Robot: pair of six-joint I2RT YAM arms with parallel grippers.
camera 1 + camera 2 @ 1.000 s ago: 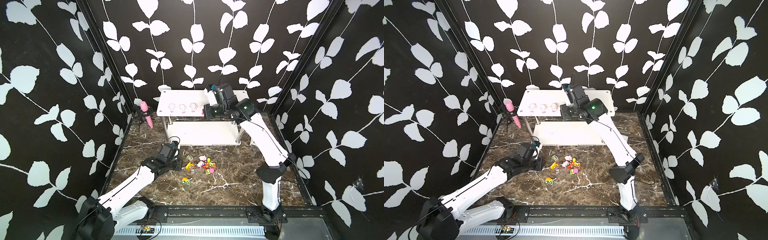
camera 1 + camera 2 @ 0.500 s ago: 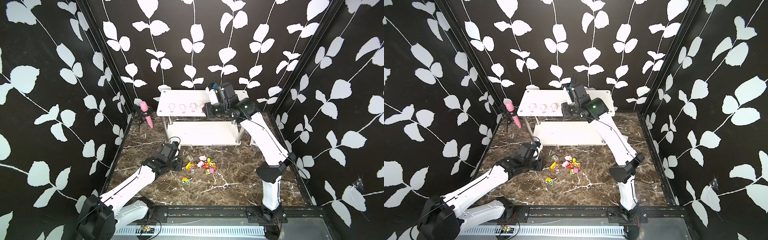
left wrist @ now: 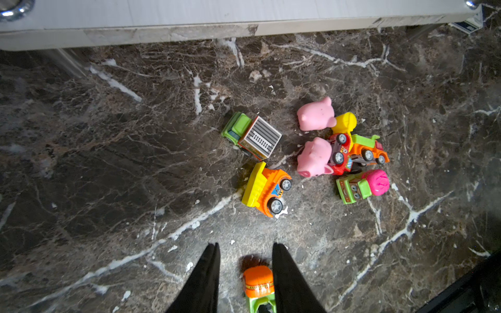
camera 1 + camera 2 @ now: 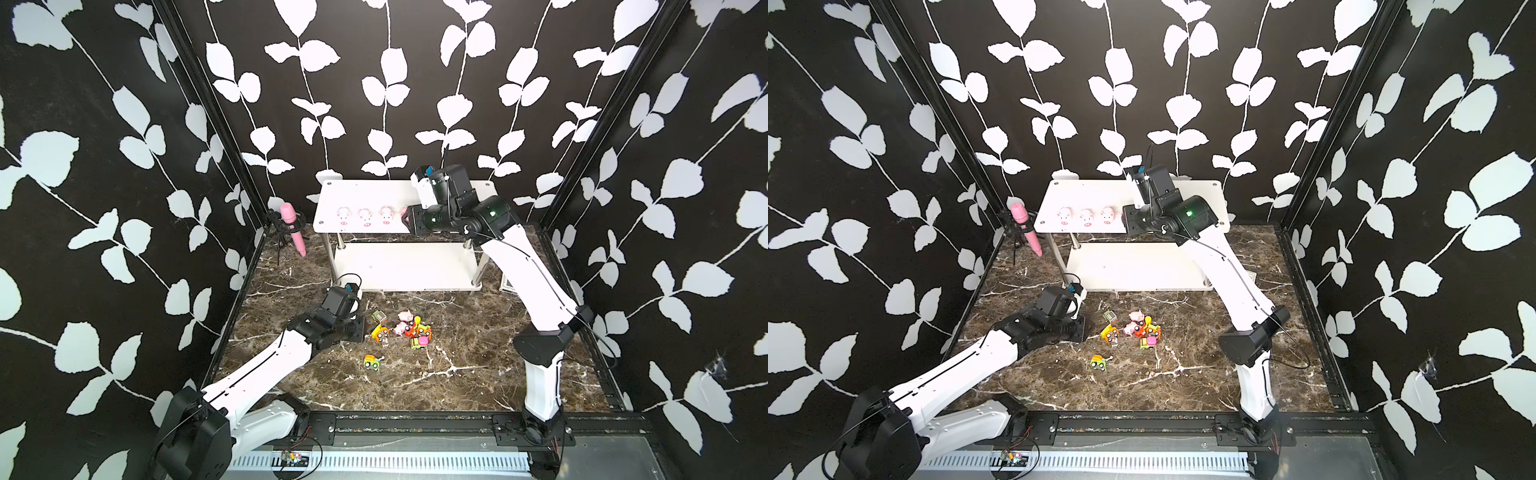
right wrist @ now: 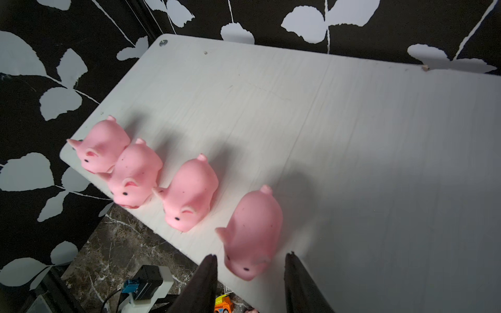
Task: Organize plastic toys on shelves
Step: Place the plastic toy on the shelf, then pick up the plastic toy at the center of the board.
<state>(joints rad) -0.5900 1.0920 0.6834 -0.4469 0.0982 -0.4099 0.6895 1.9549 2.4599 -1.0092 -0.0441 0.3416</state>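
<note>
Your right tool [image 5: 251,254]: jaws part open, one on each side of the fourth pig [image 5: 252,230], a gap at each finger, nothing gripped. That pig stands on the top board [image 5: 352,135] of the shelves [image 4: 407,266], ending a row with three other pigs [image 5: 189,192].

Your left tool [image 3: 245,244]: jaws part open, empty, over the worktop [image 3: 122,162]. You see an orange-and-green vehicle [image 3: 259,284] lying on the worktop between its fingers. Two pigs [image 3: 315,115] and five vehicles [image 3: 267,187] lie loose beyond.

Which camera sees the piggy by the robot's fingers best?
The right wrist view: the pig stands large on the top shelf, its head inside the open right gripper. In both top views the arm hides nearly all of it. The left wrist view misses it.
</note>
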